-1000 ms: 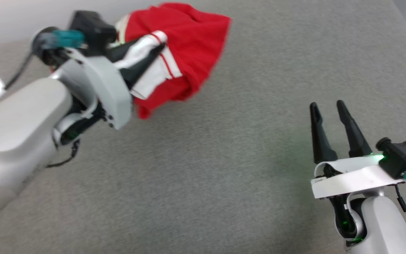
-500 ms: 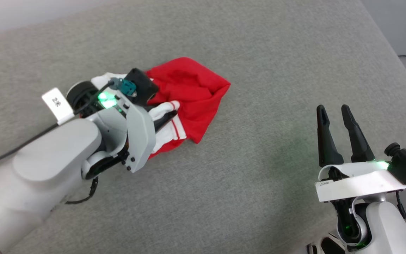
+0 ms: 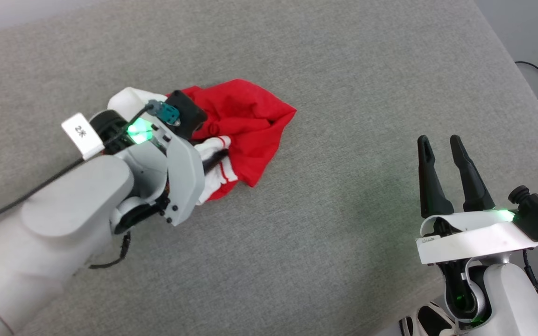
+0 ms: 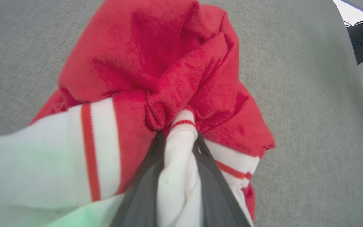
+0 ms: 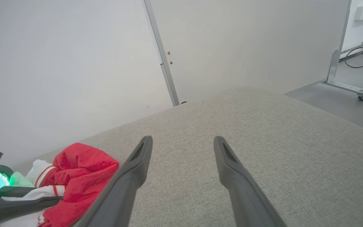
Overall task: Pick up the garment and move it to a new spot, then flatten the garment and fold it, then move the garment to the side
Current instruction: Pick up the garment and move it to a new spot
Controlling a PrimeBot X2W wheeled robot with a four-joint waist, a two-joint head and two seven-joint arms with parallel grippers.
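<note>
Two tools: our left tool (image 3: 216, 161), centre left, pinches the bunched garment (image 3: 250, 116) on the surface (image 3: 325, 224); our right tool (image 3: 439, 142), lower right, stands spread.

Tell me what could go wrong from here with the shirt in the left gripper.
One: the left gripper pinches only a white sleeve fold of the garment, which lies bunched on the grey surface; pulling could tangle it further. Two: the right gripper hangs open, apart from the cloth, so flattening may start one-handed and drag the heap.
</note>
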